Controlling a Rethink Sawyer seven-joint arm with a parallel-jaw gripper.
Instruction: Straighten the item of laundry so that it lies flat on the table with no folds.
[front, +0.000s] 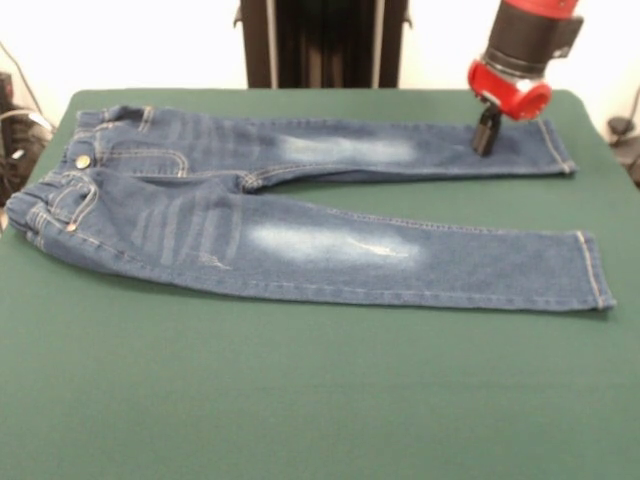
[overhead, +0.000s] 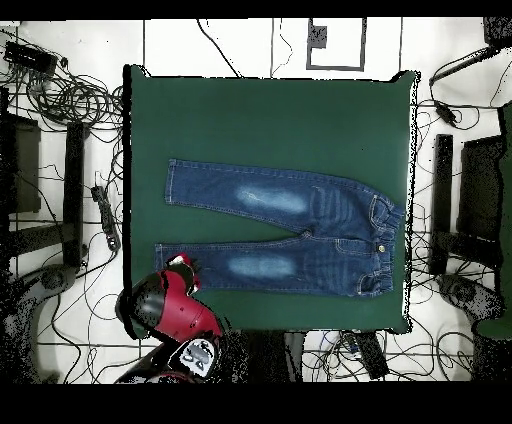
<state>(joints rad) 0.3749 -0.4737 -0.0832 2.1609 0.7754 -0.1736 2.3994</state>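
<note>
Your claw stands over the far trouser leg of the jeans, close to that leg's hem, with its dark tips down at the denim. From the front view you cannot tell whether the tips press the cloth or hang just above it, and the fingers merge into one dark shape, so whether they are spread or closed cannot be told either. Nothing is visibly pinched or lifted; the cloth under the tips lies flat.

In the overhead view the red wrist housing covers the claw itself, and it also hides the corner of the hem beneath it. The arm is cut off at the top of the front view.

You have one pair of jeans, spread across the middle of the green table, both legs out full length and slightly apart. The waistband end looks a little bunched in the front view. Count two legs, two pale faded patches, one on each thigh, and one metal button at the waist.
</note>
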